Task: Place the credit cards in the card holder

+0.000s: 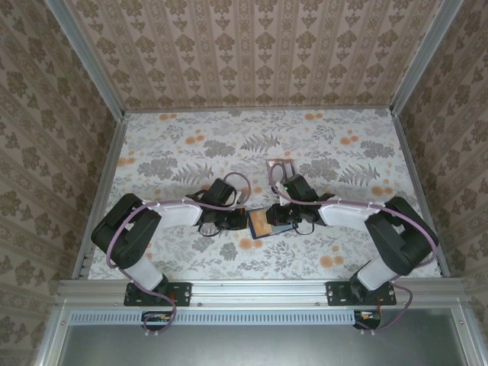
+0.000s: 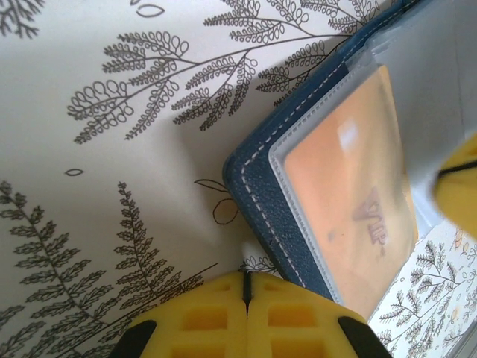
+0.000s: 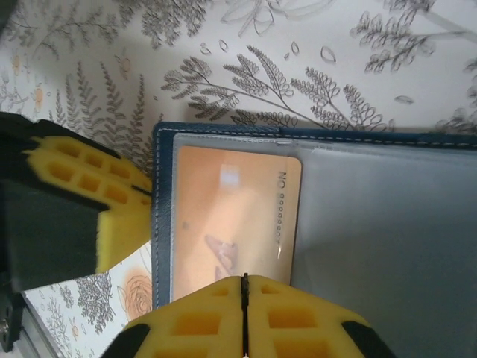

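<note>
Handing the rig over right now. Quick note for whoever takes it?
Left gripper: shut, at the edge of the card holder; I cannot tell whether it pinches it.
Right gripper: slightly open, over the open holder.
The holder lies open on the table between the arms, with an orange card under its clear pocket.
Done: that card looks seated.
Left: a pale flat piece lies beyond the right arm, possibly another card; check it.

The dark navy-blue folding leather card holder runs off the right wrist view's right edge, its lower rim hidden behind the right hand; print on the orange card (a row of characters) is too blurred to read.
</note>
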Controlling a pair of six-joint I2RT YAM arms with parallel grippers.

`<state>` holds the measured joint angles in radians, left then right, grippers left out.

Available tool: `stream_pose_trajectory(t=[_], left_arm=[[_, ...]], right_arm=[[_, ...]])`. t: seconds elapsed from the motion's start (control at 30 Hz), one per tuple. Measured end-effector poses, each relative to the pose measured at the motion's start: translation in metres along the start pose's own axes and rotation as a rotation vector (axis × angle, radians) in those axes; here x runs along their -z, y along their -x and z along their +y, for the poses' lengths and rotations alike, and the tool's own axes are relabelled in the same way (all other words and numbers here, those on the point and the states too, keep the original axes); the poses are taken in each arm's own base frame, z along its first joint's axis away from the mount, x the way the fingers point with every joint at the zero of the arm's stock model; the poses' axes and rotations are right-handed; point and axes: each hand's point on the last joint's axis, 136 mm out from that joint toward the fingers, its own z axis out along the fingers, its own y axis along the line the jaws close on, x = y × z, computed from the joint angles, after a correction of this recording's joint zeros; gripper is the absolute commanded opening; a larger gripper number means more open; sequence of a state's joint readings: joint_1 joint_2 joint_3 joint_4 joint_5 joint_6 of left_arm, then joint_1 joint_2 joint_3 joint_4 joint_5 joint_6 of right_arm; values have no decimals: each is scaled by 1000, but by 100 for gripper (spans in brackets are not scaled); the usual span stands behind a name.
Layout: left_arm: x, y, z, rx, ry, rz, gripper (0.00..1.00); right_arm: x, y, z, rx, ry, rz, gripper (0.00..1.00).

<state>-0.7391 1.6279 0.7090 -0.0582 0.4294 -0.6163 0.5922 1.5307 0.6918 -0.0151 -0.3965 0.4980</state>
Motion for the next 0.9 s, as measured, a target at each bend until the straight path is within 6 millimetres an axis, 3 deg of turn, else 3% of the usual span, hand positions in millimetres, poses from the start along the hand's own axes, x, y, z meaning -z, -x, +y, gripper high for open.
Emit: stream_pose_trajectory(t=[0.17,0.27,0.7,0.9], left_arm=[[1,1,1,0,8,-3,0],[1,1,1,-1,9,-4,0],[1,1,1,-11,16,-5,0],[1,0,1,-15,11,-14,0]], right_arm=[[32,11,7,59,-43,-76,29],[41,13,2,69,-80,-97,32],[10,-16,-38,-9,-202,38,39],[6,-12,-38,-25,-196,24,41]])
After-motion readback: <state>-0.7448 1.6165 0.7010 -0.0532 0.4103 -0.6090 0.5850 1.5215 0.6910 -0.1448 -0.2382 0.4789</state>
